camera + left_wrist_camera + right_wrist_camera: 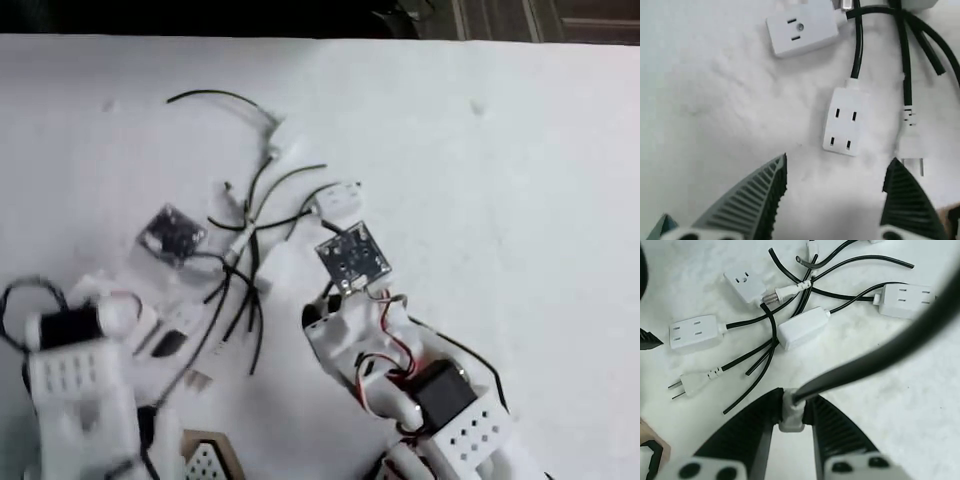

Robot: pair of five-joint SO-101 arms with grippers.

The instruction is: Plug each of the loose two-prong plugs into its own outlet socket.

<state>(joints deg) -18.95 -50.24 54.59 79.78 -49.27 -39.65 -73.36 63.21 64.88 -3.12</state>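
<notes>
**Left fingers spread over a socket block, right fingers pinching a plug**

The work surface is a white table (pixel 520 180) with a faintly mottled top. A dark strip of room (pixel 200 15) runs along its far edge in the high view. A tangle of black cords (pixel 245 270) lies on the near half of the table, between the two arms.

The left gripper (pixel 839 161) hangs just above the table with its ribbed fingers (pixel 765 195) spread wide and nothing between them. A white socket block (pixel 843 122) with two pairs of slots lies flat just beyond the gap, slots facing up, on a black cord. A loose two-prong plug (pixel 911 147) lies beside the block. Its prongs point back toward the gripper and end just beside one fingertip, without touching it. A square three-hole outlet (pixel 800 30) lies farther off.

The right gripper (pixel 792 400) has its fingers (pixel 832 427) pressed onto a small white held plug (pixel 791 415). The held plug's thick black cord (pixel 900 340) rises away across the view, and its prongs are hidden. Beyond the fingers and apart from them lie a second socket block (pixel 905 300) and a plain white block (pixel 802 327). A square outlet there has a white plug (pixel 785 291) lying against it.
</notes>
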